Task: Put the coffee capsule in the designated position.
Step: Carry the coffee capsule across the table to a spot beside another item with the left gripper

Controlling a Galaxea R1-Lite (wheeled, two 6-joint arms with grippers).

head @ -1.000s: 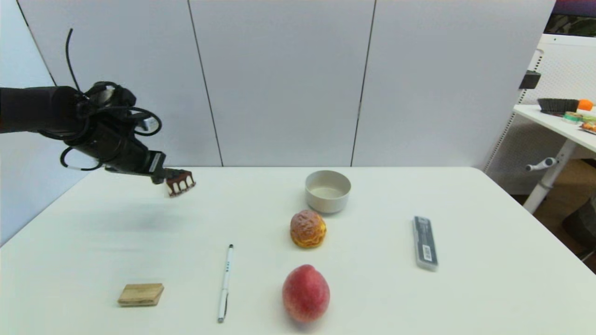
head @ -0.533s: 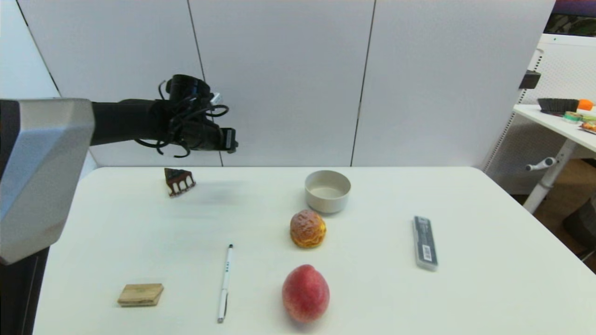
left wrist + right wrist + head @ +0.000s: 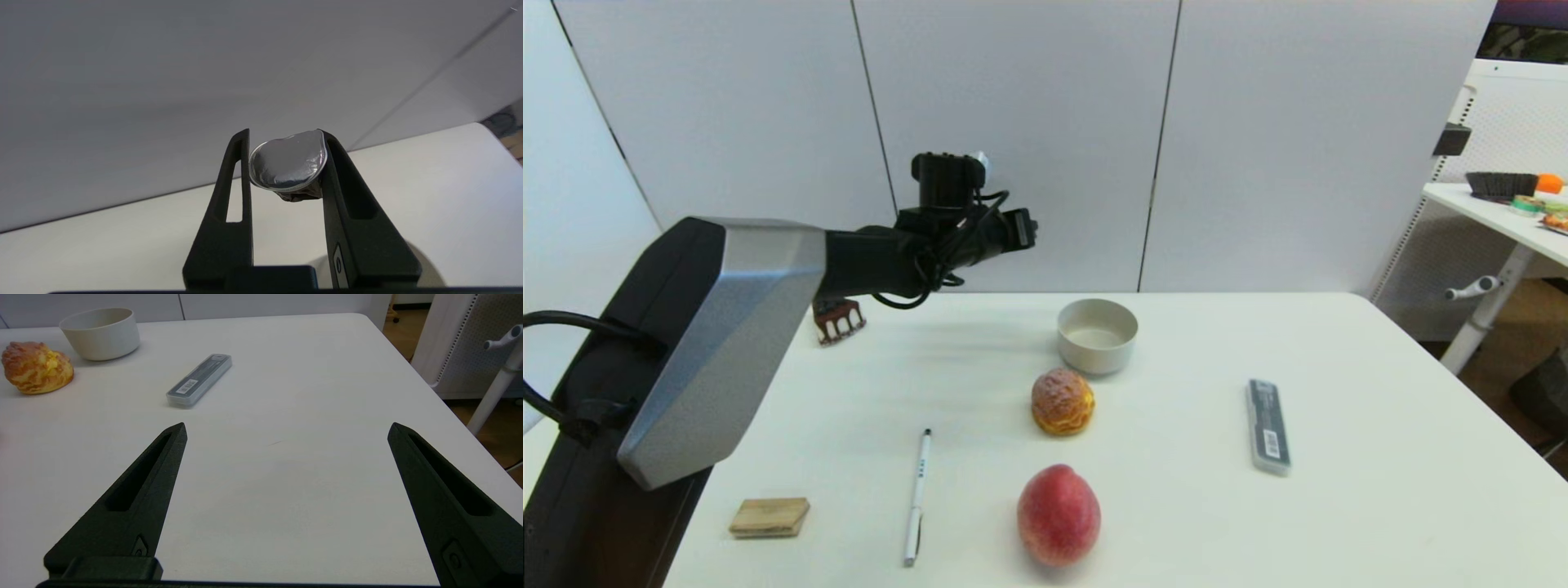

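My left gripper [image 3: 284,134] is shut on the coffee capsule [image 3: 288,165], a small dark capsule whose silver foil lid faces the wrist camera, pinched between the two fingertips. In the head view the left gripper [image 3: 1025,229] hangs in the air above the table's far side, left of and higher than the white bowl [image 3: 1097,335]; the capsule cannot be made out there. My right gripper [image 3: 286,430] is open and empty, low over the table's right side, out of the head view.
A brown cake slice [image 3: 839,318] lies at the far left, partly behind my arm. A cream puff [image 3: 1063,400], a peach [image 3: 1058,514], a white pen [image 3: 918,496], a wooden block [image 3: 769,517] and a grey case [image 3: 1267,425] are spread over the table.
My left arm has swung to the right, from beside the cake slice toward the bowl, staying raised. Its silver upper link has come into the head view. The things on the table have not moved.
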